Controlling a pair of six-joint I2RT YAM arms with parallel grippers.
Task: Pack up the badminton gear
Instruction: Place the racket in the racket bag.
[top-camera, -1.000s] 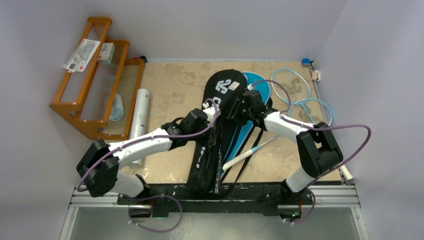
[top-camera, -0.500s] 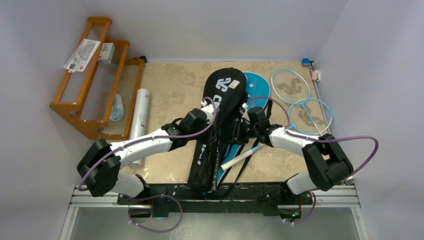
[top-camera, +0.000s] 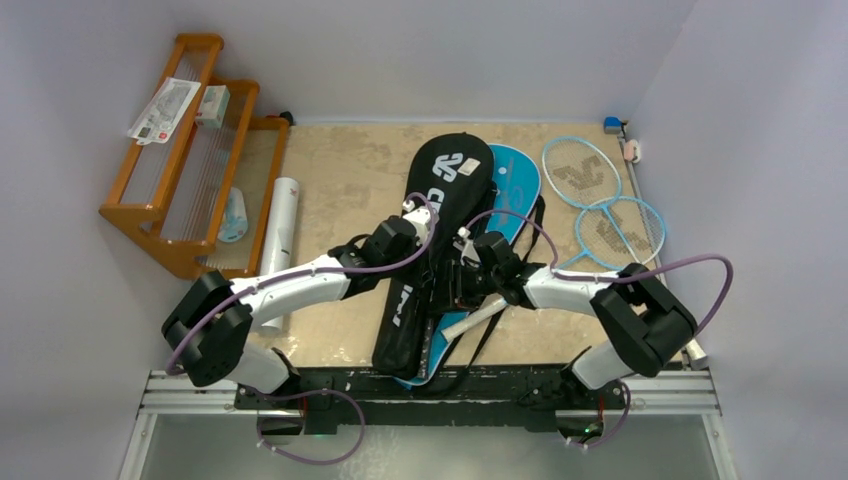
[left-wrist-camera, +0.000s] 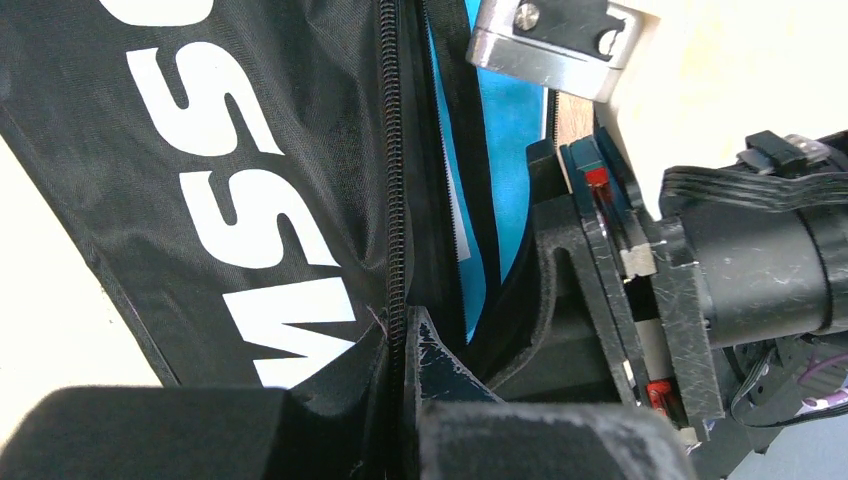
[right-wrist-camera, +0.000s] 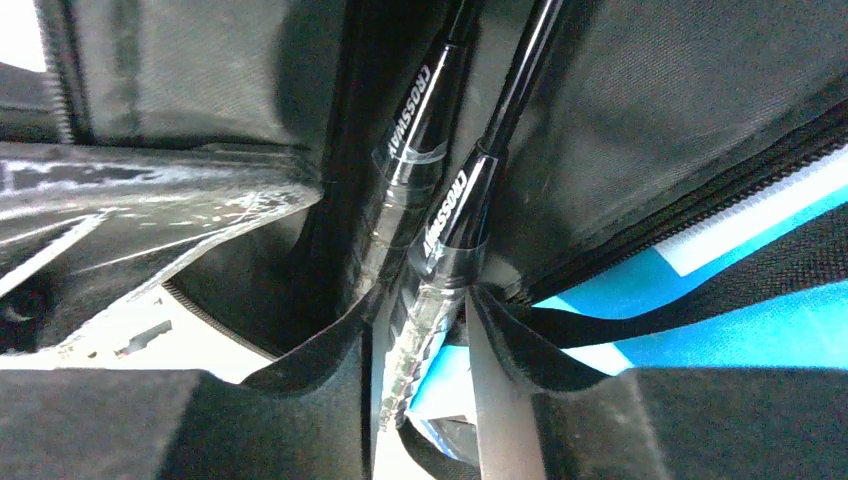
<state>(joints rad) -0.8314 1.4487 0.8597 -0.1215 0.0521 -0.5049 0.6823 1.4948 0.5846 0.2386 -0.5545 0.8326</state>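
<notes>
A black racket-shaped fabric cover (top-camera: 445, 185) lies lengthwise on the tan counter (top-camera: 340, 170), over a blue racket-shaped cover (top-camera: 515, 175). The left tool (left-wrist-camera: 405, 345) is clamped tight on its zipper edge. The right tool (right-wrist-camera: 420, 335), now nearer the front edge than a second ago, is open over a black racket shaft (right-wrist-camera: 445, 215) lettered "CROSSWAY".

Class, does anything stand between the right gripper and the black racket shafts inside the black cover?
Nothing visible does. The black racket shafts lie exposed in the open black cover, one running straight between the fingers of the right gripper, while the left gripper pinches the cover's zipper edge.
</notes>
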